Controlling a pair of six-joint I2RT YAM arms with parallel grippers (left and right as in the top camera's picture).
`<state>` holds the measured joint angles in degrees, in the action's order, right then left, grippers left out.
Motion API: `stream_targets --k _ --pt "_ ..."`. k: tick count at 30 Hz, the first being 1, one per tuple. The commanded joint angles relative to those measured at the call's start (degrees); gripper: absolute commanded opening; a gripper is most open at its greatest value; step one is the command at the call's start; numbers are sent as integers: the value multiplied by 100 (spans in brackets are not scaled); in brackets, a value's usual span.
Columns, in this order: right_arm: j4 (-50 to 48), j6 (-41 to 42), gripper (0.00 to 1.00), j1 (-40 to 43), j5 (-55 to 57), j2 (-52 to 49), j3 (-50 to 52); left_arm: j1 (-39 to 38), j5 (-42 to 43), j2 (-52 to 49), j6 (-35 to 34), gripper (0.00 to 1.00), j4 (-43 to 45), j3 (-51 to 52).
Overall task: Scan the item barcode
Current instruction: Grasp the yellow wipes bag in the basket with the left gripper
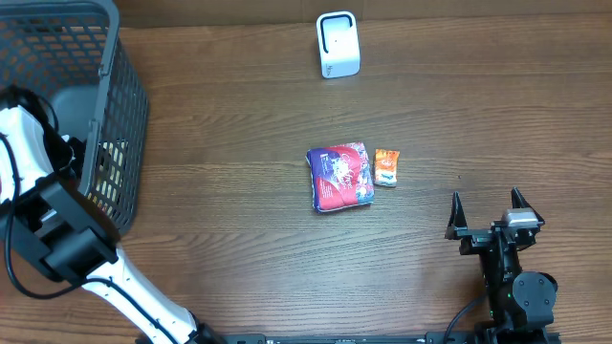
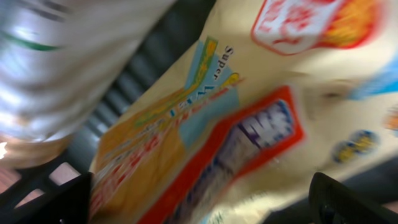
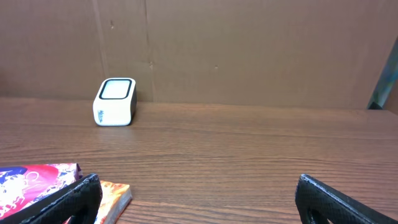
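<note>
While my left pincer (image 2: 202, 202) hangs spread over a yellow packet (image 2: 186, 143) reading "Super", my right pincer (image 1: 486, 201) gapes wide too.

Left arm (image 1: 57, 229): smooth white rounded shells, with boxy black joint housings between them. A thin black cable (image 1: 9, 258) loops along its outer side.

Right arm (image 1: 507, 263): black throughout, with a round joint cap (image 1: 532, 290) low down and a small pale grey block (image 1: 521, 219) at the wrist.

Right jaws: two black pointed prongs from overhead. In the wrist view the fingers (image 3: 68, 202) are matte black and faintly textured.

Left jaws: fingers (image 2: 56, 202) in the same matte black, outlines blurred.
</note>
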<state>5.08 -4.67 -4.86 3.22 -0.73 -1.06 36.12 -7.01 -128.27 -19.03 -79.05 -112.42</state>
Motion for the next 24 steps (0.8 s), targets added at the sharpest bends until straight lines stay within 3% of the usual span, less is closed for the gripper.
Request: stream_targets --k 1,5,8,10,17,18,19,24 --pt "-46 35 100 22 13 57 57 20 -83 -348 162 100 -96 -9" --pt "-46 35 100 22 13 57 57 17 39 -640 216 100 -192 -7" --pt "-46 35 100 22 11 57 57 20 127 -706 282 93 -195 -4" --pt "-46 35 100 22 11 57 57 20 127 -704 280 78 -195 -7" --pt "-46 35 100 22 13 57 57 20 131 -699 308 42 -221 -9" --pt "-46 35 100 22 11 57 57 20 151 -699 369 29 -223 -9" --pt "-46 35 100 22 13 57 57 20 184 -699 428 4 -221 -9" --pt "-46 35 100 22 13 57 57 35 813 -693 710 4 -260 -120"
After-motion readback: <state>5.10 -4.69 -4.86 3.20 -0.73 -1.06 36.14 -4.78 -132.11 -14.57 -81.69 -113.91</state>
